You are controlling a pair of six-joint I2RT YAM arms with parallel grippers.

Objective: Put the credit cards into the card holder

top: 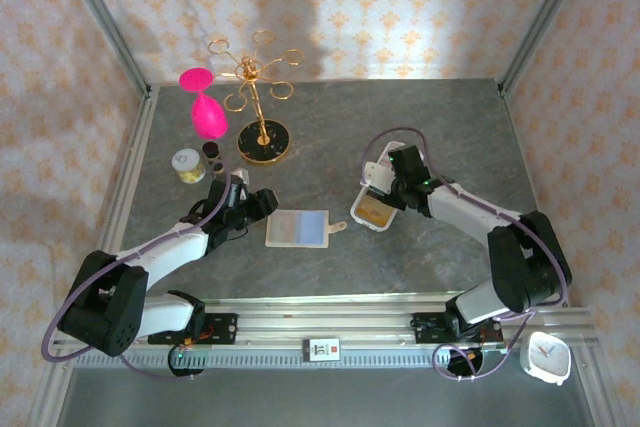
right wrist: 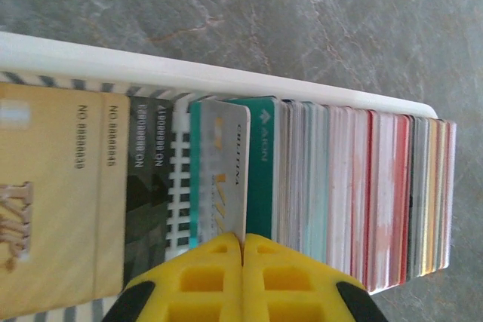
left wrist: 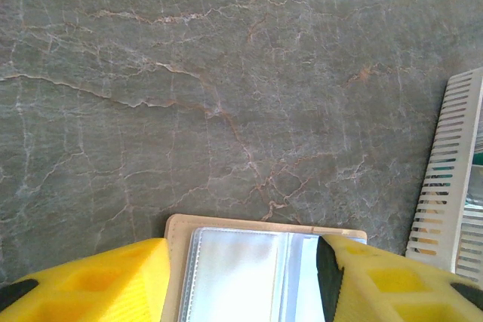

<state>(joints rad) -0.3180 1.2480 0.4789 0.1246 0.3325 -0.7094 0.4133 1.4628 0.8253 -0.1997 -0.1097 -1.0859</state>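
In the white basket (right wrist: 189, 69), credit cards (right wrist: 339, 186) crowd together — gold, black, teal, pink.

Credit cards (right wrist: 339, 186): mixed colours, packed on edge in a white slotted tray (right wrist: 226, 73). Card holder (top: 298, 229): beige, open flat, clear sleeves up, at 9 o'clock from the cards.

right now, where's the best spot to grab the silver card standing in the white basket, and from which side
Pinch the silver card by its near edge, the one facing the right gripper, with a finger on each face. It stands on edge in the white basket, close against the teal card, so only that thin edge is free. The gripper's shut fingers already meet there.
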